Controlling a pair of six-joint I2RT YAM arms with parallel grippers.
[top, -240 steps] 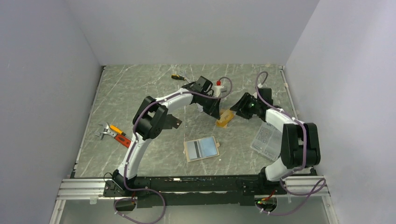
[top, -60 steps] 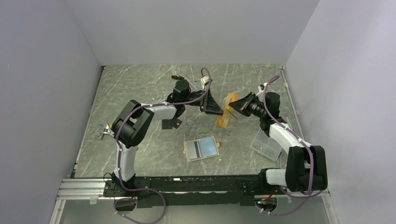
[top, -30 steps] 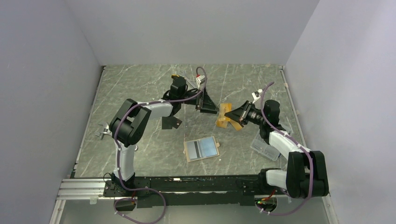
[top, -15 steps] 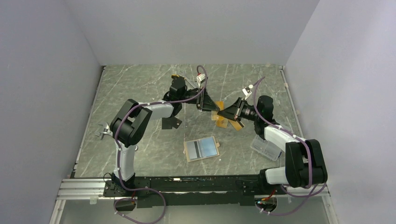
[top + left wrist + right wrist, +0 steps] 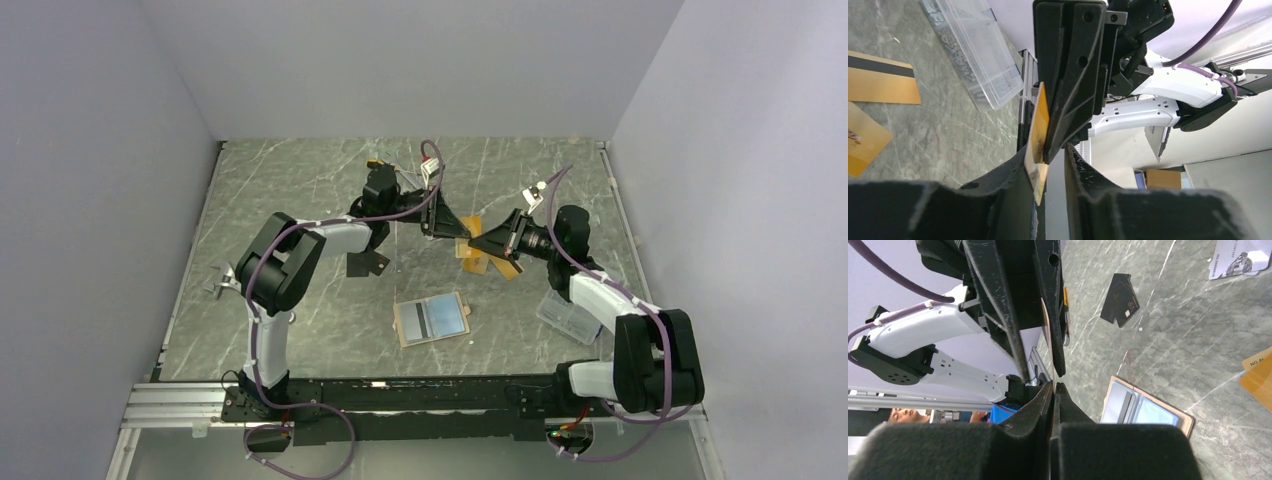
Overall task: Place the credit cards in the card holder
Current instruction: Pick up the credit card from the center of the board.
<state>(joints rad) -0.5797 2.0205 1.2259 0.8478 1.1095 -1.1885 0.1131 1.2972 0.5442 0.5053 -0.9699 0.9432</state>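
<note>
We see right gripper (image 5: 1053, 387) pinched tight on orange card (image 5: 1038, 127), up in air over middle of table (image 5: 300, 190). We see left gripper (image 5: 1049, 150) around same card, gap showing, not pinched. We see card holder (image 5: 432, 319) lying open on table near front; card with dark stripe inside. We see clear box (image 5: 567, 313) holding small grey bits.

Over the last second I've watched my right gripper (image 5: 478, 241) carry its orange card (image 5: 1038, 127) leftward until it met my left gripper (image 5: 455, 228) tip to tip. The left gripper's jaws have narrowed around the card's edge, apparently not yet pinching it.
</note>
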